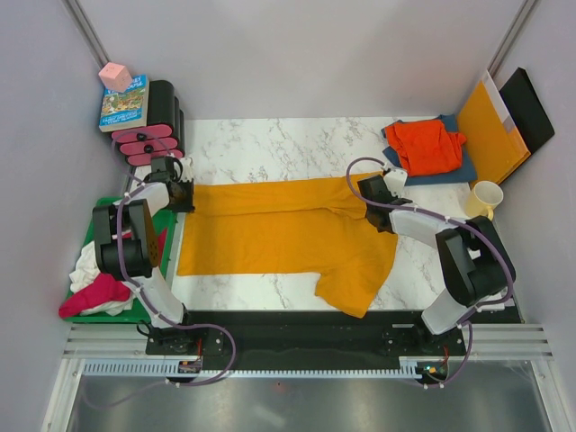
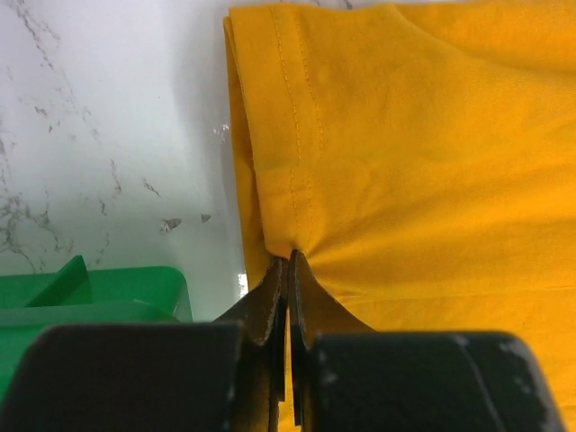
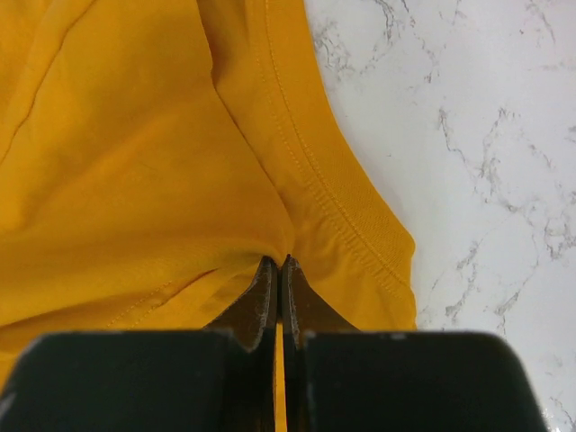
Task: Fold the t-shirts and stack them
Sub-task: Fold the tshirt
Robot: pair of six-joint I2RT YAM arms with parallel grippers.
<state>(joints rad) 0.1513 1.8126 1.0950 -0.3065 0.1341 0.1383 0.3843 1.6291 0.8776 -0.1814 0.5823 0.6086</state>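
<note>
- At the far left, off the marble tabletop (image 1: 270,144), you have a green bin (image 1: 117,316) holding a crumpled white t-shirt (image 1: 85,261) with a magenta t-shirt (image 1: 94,295) bunched in front of it.
- Your left gripper (image 1: 184,196) sits at the table's left edge, just beyond the bin. Its jaws are pressed together on the far-left corner of the mustard-yellow t-shirt (image 1: 279,238).
- In the left wrist view, the left gripper (image 2: 286,265) pinches the cloth close to the stitched hem. The mustard-yellow t-shirt (image 2: 405,162) fans out ahead and to the right, with bare marble (image 2: 108,135) and a corner of the green bin (image 2: 117,288) to the left.
- The mustard-yellow t-shirt lies flat across the middle of the table, stretched between your two grippers. One sleeve hangs towards the near edge on the right.
- Your right gripper (image 1: 371,193) is at the shirt's far-right end, its jaws closed on the fabric.
- In the right wrist view, the right gripper (image 3: 276,265) nips the cloth just beside the ribbed collar band. The mustard-yellow t-shirt (image 3: 135,135) fills the left side and the marble (image 3: 468,135) the right.
- At the far right corner, close beside the right gripper, a folded red-orange t-shirt (image 1: 427,146) rests on a dark blue t-shirt (image 1: 454,169).
- An orange-yellow folder (image 1: 490,135) lies just to the right of that pile, and a pale mug (image 1: 486,198) stands in front of the folder.
</note>
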